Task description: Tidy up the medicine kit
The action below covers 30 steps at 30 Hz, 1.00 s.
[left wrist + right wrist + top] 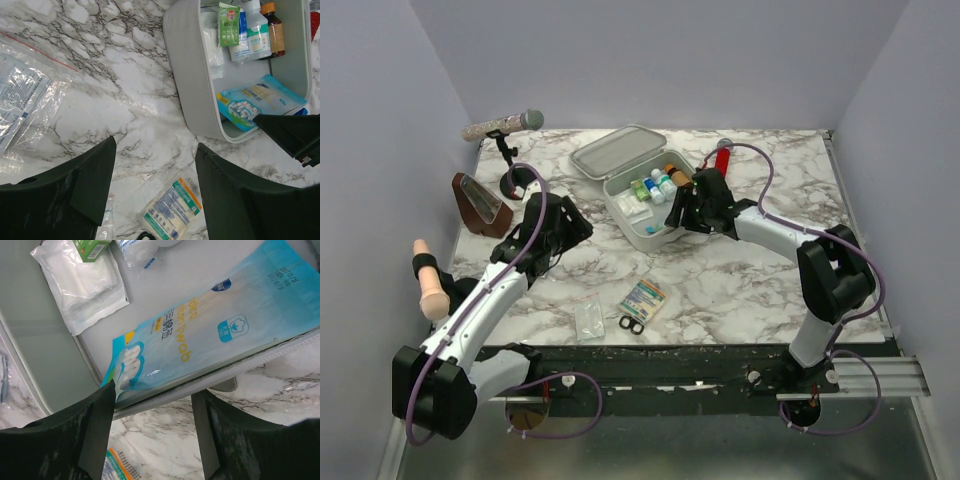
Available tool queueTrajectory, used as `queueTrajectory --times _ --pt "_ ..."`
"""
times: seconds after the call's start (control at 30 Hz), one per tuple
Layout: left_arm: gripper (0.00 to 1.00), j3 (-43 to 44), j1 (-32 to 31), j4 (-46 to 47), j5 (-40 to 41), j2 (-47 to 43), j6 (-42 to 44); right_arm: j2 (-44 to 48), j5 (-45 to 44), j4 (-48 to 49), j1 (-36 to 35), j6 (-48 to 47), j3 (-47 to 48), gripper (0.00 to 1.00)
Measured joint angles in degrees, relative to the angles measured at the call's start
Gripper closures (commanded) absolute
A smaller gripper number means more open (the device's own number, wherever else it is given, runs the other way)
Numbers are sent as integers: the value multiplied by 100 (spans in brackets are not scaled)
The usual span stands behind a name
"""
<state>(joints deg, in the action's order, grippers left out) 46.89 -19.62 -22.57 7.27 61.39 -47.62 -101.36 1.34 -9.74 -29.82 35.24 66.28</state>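
the medicine kit (620, 215) is found on the marble table (750, 270), toward 12 o'clock of the table centre in the top view. its hinged lid (617, 152) is laid back open at 11 o'clock of the box.

the right gripper (152, 390) is positioned over the kit's near wall. its jaws are set apart and nothing is clamped. a blue cotton swab packet (200, 335) is seen lying flat inside the box, just beyond the fingers. one fingertip (107, 390) is next to the packet's corner (contact cannot be confirmed). a white gauze pad (85, 285) is located at 10 o'clock of the packet.

the left gripper (155, 150) is held above bare marble at 9 o'clock of the kit, jaws apart, nothing between them. in its view a green carton (229, 24), white bottles (257, 30) and a brown bottle (275, 30) are seen lying at the box's far end.

outside the kit, a printed packet (645, 297), small scissors (631, 324) and a clear bag (588, 320) are placed at 6 o'clock of the box, well apart from it.
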Motion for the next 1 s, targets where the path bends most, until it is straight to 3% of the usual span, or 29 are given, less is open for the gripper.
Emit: queueTrajectory --times 0.57,0.83,0.9,1.0 --pt "27 -33 0 157 -197 293 0 350 -892 -450 7 -1617 -15 60" --pt "27 -33 0 188 -203 323 4 570 -1139 -457 20 -2304 -216 66" --pt "27 -33 0 188 -203 326 7 621 -1200 -474 22 -2420 -254 64" --pt "27 -33 0 184 -201 323 48 715 -1287 -505 22 -2527 -332 37"
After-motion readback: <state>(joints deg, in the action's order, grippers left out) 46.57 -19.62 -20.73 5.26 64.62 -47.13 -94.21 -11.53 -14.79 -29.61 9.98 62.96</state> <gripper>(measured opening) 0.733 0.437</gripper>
